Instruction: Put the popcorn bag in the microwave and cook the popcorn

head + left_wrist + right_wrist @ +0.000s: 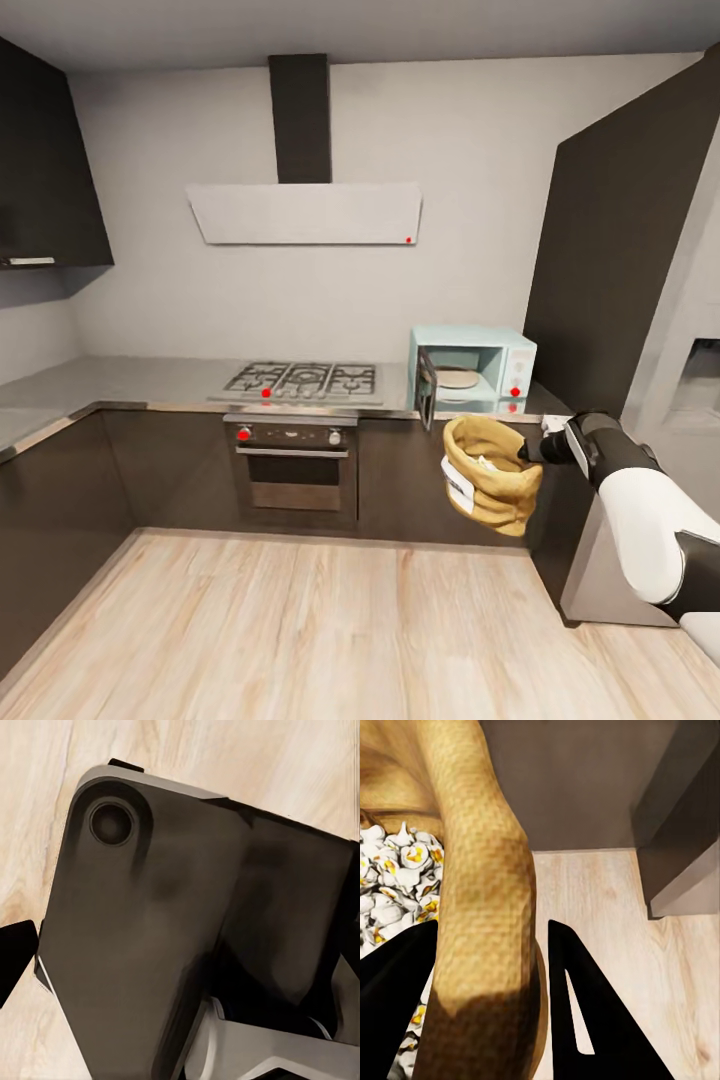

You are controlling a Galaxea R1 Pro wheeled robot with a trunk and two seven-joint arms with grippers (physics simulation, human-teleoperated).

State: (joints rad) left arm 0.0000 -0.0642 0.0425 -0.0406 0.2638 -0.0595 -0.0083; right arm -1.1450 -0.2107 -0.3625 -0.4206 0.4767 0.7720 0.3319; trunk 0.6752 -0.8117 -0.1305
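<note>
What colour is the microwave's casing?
Pale mint-blue on the microwave, with its dark door hanging open; clearest in the head view.

We see our right gripper (487, 1009) pinching the popcorn bag (484, 907) by its rolled rim, one dark finger inside against the popcorn (394, 881), the other outside, above the wooden floor (615, 915).

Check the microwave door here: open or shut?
Open. The microwave has its dark door swung out to the left, edge-on, showing the pale turntable plate inside.
</note>
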